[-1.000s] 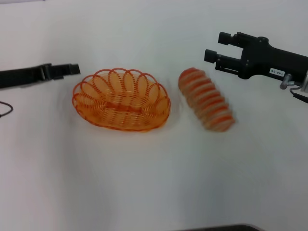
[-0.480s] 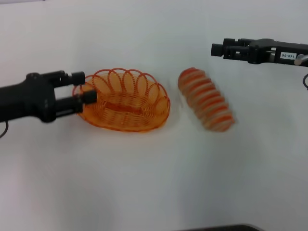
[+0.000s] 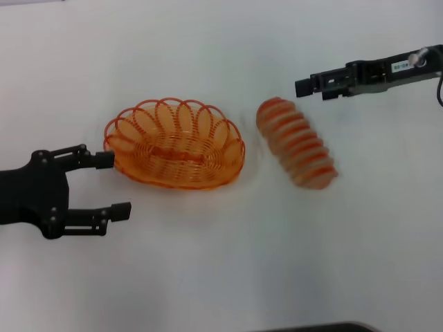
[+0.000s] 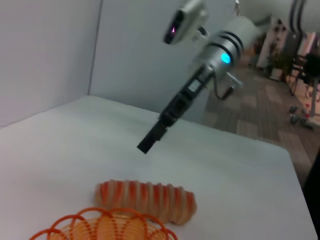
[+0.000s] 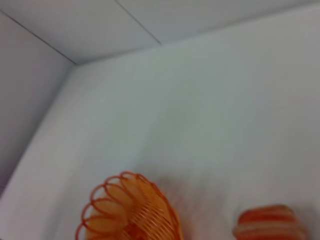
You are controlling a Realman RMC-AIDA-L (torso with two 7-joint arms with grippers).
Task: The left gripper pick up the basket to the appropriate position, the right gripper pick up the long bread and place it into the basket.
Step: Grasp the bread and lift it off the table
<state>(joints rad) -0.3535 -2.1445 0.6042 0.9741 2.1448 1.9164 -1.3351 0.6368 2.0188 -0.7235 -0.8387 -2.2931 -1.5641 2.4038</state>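
Left hand swings wide at the basket

The left hand (image 3: 111, 184), fingers now spread, has risen beside the basket (image 3: 174, 143); the right hand (image 3: 302, 87), grip unclear, nears the long bread (image 3: 296, 142).

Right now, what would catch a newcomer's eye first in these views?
The orange wire basket sits mid-table with nothing in it, the striped long bread lying apart on its right. The left gripper, jaws open, sits at the basket's left end, one finger at the rim. The right gripper hangs beyond the bread's far end.
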